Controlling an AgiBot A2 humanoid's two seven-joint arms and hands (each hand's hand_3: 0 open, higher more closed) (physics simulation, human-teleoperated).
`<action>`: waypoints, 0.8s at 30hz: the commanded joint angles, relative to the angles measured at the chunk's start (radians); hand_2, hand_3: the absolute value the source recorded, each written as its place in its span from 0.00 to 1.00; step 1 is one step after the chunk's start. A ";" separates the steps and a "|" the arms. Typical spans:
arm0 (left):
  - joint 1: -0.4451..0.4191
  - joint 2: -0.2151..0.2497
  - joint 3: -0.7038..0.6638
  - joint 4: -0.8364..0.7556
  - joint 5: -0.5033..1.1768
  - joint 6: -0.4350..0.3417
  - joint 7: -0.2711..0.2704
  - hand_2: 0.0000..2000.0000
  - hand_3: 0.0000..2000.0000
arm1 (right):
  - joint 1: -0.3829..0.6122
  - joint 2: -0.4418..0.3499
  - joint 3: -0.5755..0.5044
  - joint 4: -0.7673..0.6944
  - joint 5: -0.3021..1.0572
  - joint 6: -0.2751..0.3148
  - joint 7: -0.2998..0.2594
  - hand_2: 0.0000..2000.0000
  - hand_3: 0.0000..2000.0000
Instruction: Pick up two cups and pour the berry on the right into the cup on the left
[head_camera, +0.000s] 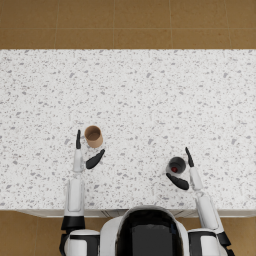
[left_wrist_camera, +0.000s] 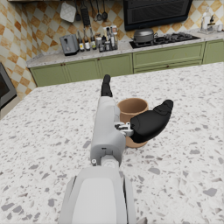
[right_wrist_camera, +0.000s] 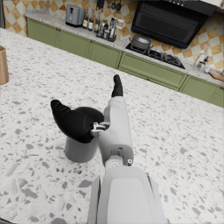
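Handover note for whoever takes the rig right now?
Left hand: open beside the brown cup, not gripping.
Right hand: open around the dark cup, not closed.
Both cups stand upright on the counter, apart; a red berry lies in the dark one.
Done: both hands set at their cups.
Left: grip, lift both, pour the berry into the brown cup.

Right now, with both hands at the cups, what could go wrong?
1. The left hand brackets the brown cup with fingers spread, not closed; lifting now could tip or drop it.
2. The right hand sits likewise open around the dark cup, which holds the red berry; a knock could spill it onto the counter.
3. The cups stand well apart, so a pour started before they come together would probably miss.
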 joint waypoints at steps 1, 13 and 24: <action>0.027 0.007 0.008 0.054 0.000 0.000 0.000 0.00 0.00 | 0.011 -0.006 -0.020 -0.067 0.000 0.000 0.000 0.00 0.00; 0.108 0.046 0.030 0.220 0.001 0.000 0.000 0.00 0.00 | 0.021 -0.043 0.073 -0.134 0.001 0.000 0.000 0.00 0.00; 0.162 0.078 0.039 0.336 0.000 0.000 0.000 0.00 0.00 | 0.062 -0.087 0.083 -0.237 0.000 -0.002 0.000 0.00 0.00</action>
